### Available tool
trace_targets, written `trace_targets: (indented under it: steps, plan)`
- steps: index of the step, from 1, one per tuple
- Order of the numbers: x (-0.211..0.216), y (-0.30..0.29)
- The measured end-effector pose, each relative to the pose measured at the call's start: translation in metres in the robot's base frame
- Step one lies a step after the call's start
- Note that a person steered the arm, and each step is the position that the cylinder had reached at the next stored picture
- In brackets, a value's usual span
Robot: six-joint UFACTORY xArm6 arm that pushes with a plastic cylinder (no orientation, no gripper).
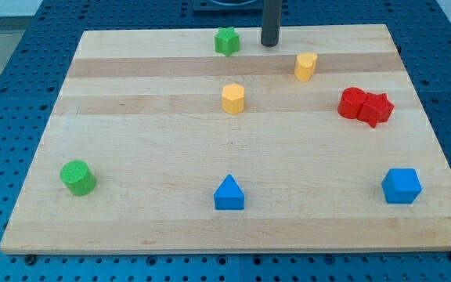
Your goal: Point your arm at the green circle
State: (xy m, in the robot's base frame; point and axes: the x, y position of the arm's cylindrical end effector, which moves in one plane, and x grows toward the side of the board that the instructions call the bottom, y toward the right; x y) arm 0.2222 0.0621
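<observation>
The blue triangle [229,193] lay nearest the view's bottom, a matte prism with crisp edges, and serves here as the landmark. Well to its left in the view stood the green circle [77,177], a short smooth cylinder near the board's left edge. To the triangle's right sat the blue cube [402,186]. Above the triangle, toward the view's top, was a yellow hexagonal block [233,99], and farther up and right a second yellow block [305,66]. Up and to the right of the triangle, two red blocks [364,105] touched, one rounded, one star-like. Far above the triangle sat a green star [226,41], with my tip [269,44] just to its right, well apart from the green circle. The tool was a bare dark rod with nothing to clench. The bench [131,110] was pale striped wood on a blue perforated base [22,70].
</observation>
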Motion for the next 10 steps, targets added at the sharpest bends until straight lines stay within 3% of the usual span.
trace_targets:
  steps: [3, 5, 8, 10]
  plan:
    - [-0.007, -0.068]
    - [0.027, -0.098]
    - [0.041, -0.157]
    - [0.091, -0.175]
